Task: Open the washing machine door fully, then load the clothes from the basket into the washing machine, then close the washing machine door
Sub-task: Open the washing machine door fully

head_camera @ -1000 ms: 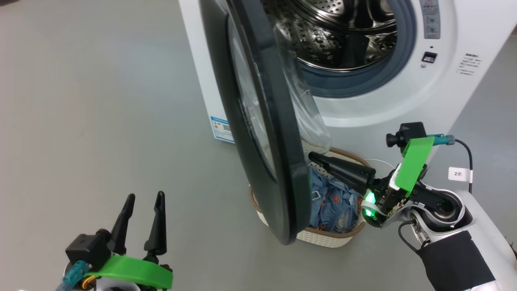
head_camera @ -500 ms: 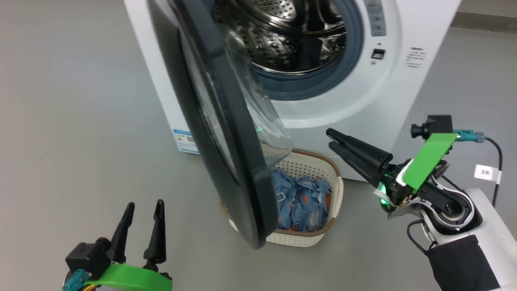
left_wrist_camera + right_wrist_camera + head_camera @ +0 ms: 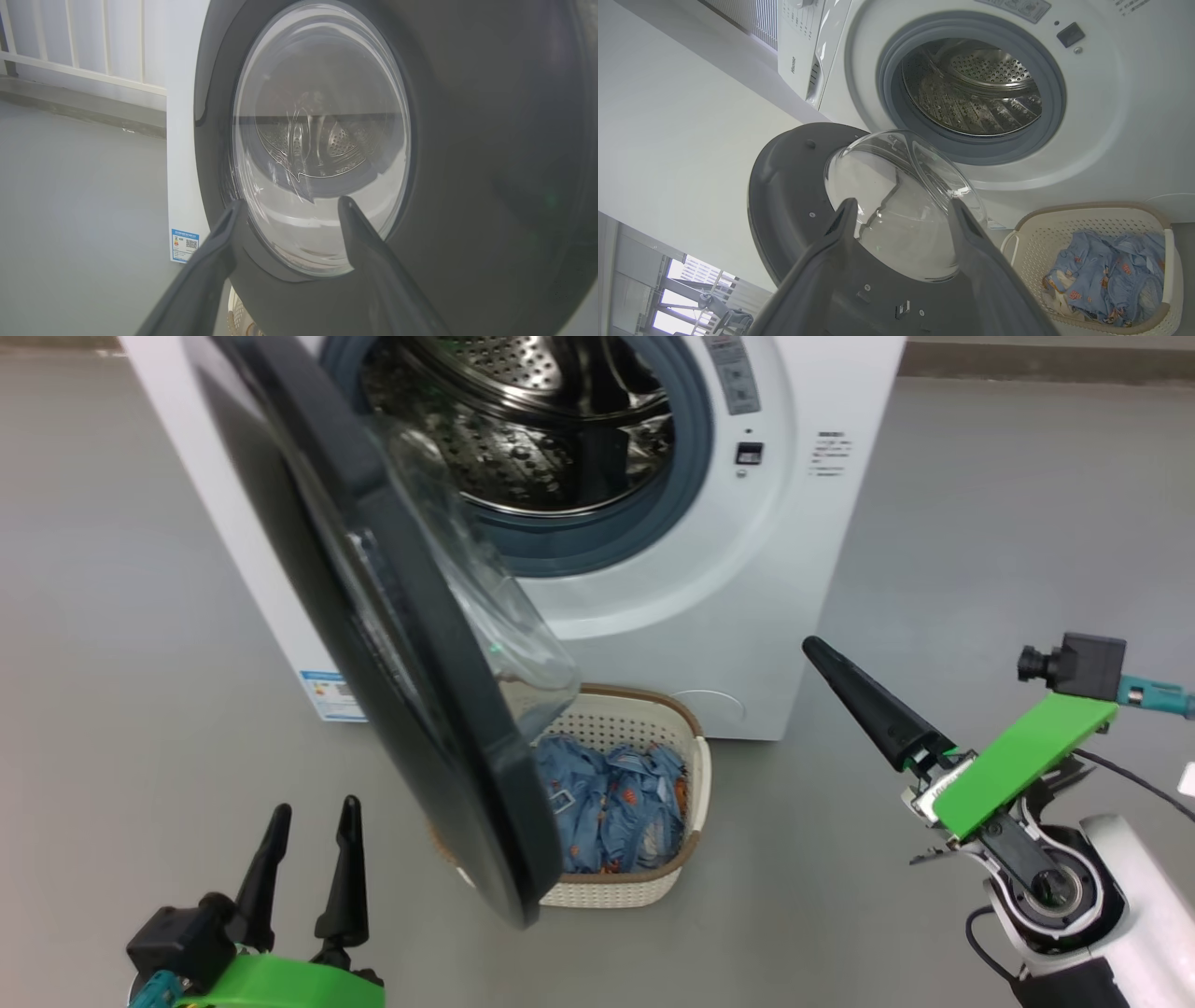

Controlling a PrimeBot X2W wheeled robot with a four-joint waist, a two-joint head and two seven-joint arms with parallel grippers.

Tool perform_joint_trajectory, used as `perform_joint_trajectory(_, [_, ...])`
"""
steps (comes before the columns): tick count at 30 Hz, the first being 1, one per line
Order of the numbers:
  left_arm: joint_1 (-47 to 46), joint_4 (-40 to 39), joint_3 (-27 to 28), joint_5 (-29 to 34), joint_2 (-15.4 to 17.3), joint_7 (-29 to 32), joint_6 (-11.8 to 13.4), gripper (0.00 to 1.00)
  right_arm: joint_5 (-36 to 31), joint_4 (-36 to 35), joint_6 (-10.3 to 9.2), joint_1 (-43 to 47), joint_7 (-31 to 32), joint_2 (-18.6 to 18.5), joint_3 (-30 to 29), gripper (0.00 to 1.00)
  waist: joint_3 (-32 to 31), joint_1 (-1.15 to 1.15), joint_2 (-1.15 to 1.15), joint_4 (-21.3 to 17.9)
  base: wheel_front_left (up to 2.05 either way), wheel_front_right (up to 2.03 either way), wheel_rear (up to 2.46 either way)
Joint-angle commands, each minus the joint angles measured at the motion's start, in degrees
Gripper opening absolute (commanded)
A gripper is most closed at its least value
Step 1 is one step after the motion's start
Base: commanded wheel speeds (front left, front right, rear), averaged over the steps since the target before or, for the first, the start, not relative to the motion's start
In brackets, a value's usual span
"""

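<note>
— What moved?
— Your right gripper (image 3: pixel 903 201) has backed off right of the washing machine door (image 3: pixel 411 709), jaws wide.
— Where's it stand?
— Partly open over the basket (image 3: pixel 695 775) of clothes (image 3: pixel 611 803), inner face left of that gripper. Left gripper (image 3: pixel 316 805), wide too, faces its outside.

From here I read the washing machine door (image 3: pixel 467 140) as glossy black plastic, window (image 3: pixel 896 210) clear smooth glass. drum (image 3: pixel 971 88): shiny perforated steel. ring (image 3: pixel 889 88): matt grey rubber. washing machine (image 3: pixel 728 644) smooth white, slight sheen. basket (image 3: pixel 616 714): matt cream perforated plastic, woven-look rim. clothes (image 3: pixel 607 803): soft crumpled cloth. floor (image 3: pixel 934 523) smooth, matt.
</note>
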Motion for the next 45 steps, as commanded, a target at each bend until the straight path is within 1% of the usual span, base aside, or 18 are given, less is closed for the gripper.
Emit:
perform_joint_trajectory(1, [-0.2,-2.0,2.2,0.4,0.9,-0.4,0.5,1.0,-2.6,-2.7,0.35,0.3,-2.4,-1.2,1.6,1.0,0.4,0.0,0.0,-2.3,0.0,0.0,0.0])
perform_joint_trajectory(5, [0.1,-3.0,2.6,0.6,0.8,-0.4,0.6,1.0,-5.3,-3.7,0.35,2.3,-7.2,-2.9,3.2,1.0,0.8,0.0,0.0,-4.0,0.0,0.0,0.0])
perform_joint_trajectory(9, [0.0,-3.5,2.4,0.7,0.5,-0.4,0.6,1.0,-7.8,-3.5,0.35,4.2,-13.1,-4.2,3.8,1.0,1.2,0.0,0.0,-4.6,0.0,0.0,0.0])
perform_joint_trajectory(14, [-0.2,-3.9,2.1,0.8,0.2,-0.4,0.6,1.0,-16.3,-0.8,0.35,6.8,-22.5,-6.8,4.4,1.0,1.2,0.0,0.0,-4.7,0.0,0.0,0.0])
perform_joint_trajectory(17, [0.0,-4.0,2.2,0.9,0.1,-0.4,0.6,1.0,-20.8,1.4,0.35,7.7,-27.3,-7.1,4.0,1.0,1.3,0.0,0.0,-5.0,0.0,0.0,0.0])
perform_joint_trajectory(21, [-0.1,-4.0,2.5,0.9,0.1,-0.4,0.7,1.0,-27.3,4.6,0.35,8.0,-31.4,-7.1,3.2,1.0,1.2,0.0,0.0,-5.3,0.0,0.0,0.0])
perform_joint_trajectory(22, [0.0,-4.0,2.6,1.0,0.1,-0.4,0.7,1.0,-30.9,6.3,0.35,8.1,-32.4,-6.8,2.3,1.0,1.1,0.0,0.0,-5.5,0.0,0.0,0.0])
perform_joint_trajectory(23, [0.0,-4.1,2.6,1.0,0.0,-0.4,0.7,1.0,-32.7,7.1,0.35,8.1,-32.7,-6.7,2.1,1.0,1.0,0.0,0.0,-5.6,0.0,0.0,0.0])
perform_joint_trajectory(24, [0.0,-4.1,2.6,1.0,0.0,-0.4,0.7,1.0,-32.7,7.1,0.35,8.1,-32.7,-6.7,2.1,1.0,1.0,0.0,0.0,-5.6,0.0,0.0,0.0])
perform_joint_trajectory(26, [0.1,-4.1,2.7,1.1,0.0,-0.4,0.7,1.0,-36.1,8.5,0.35,7.9,-33.2,-6.2,1.0,1.0,1.1,0.0,0.0,-5.8,0.0,0.0,0.0])
perform_joint_trajectory(29, [0.0,-4.1,2.8,1.2,0.0,-0.4,0.7,1.0,-40.5,9.9,0.35,7.7,-33.6,-4.8,-0.8,1.0,1.2,0.0,0.0,-6.0,0.0,0.0,0.0])
perform_joint_trajectory(32, [-0.1,-4.2,2.9,1.2,0.1,-0.4,0.7,1.0,-43.1,10.5,0.35,7.7,-33.8,-3.5,-1.8,1.0,1.4,0.0,0.0,-6.1,0.0,0.0,0.0])
perform_joint_trajectory(38, [-0.3,-4.1,2.9,1.3,0.0,-0.4,0.6,1.0,-45.7,10.8,0.35,7.5,-33.9,-2.0,-2.0,1.0,1.9,0.0,0.0,-6.1,0.0,0.0,0.0])
perform_joint_trajectory(45, [-0.4,-4.1,3.1,1.6,-0.1,-0.4,0.6,1.0,-46.7,10.9,0.35,7.3,-33.9,-1.5,-1.6,1.0,2.1,0.0,0.0,-6.1,0.0,0.0,0.0])
